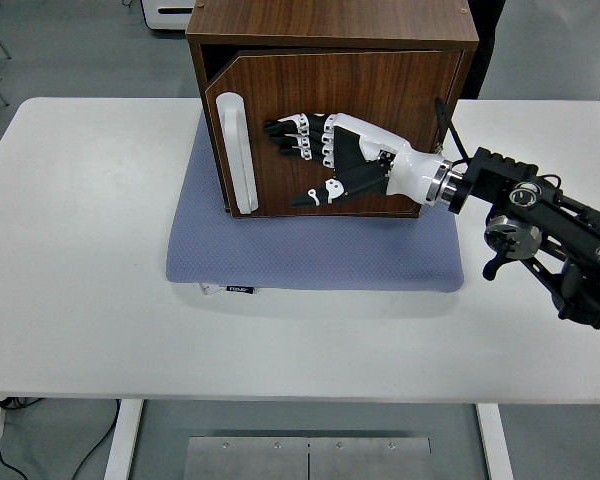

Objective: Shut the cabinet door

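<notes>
Cabinet door (380, 90) nearly shut, pressed by the right hand (330, 160).
The fingers (290, 135) are laid open and flat against the door, grasping nothing; the cabinet (330, 25) is set on a blue mat (310, 250) on the bench (80, 250); the mat's label (240, 289) cannot be read.

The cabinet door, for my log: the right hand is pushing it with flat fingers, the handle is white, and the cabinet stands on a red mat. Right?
One thing is wrong: the mat under the cabinet is blue-grey, not red, as the head view shows. The rest holds: the right hand lies with flat fingers against the door, which has a white handle.
</notes>
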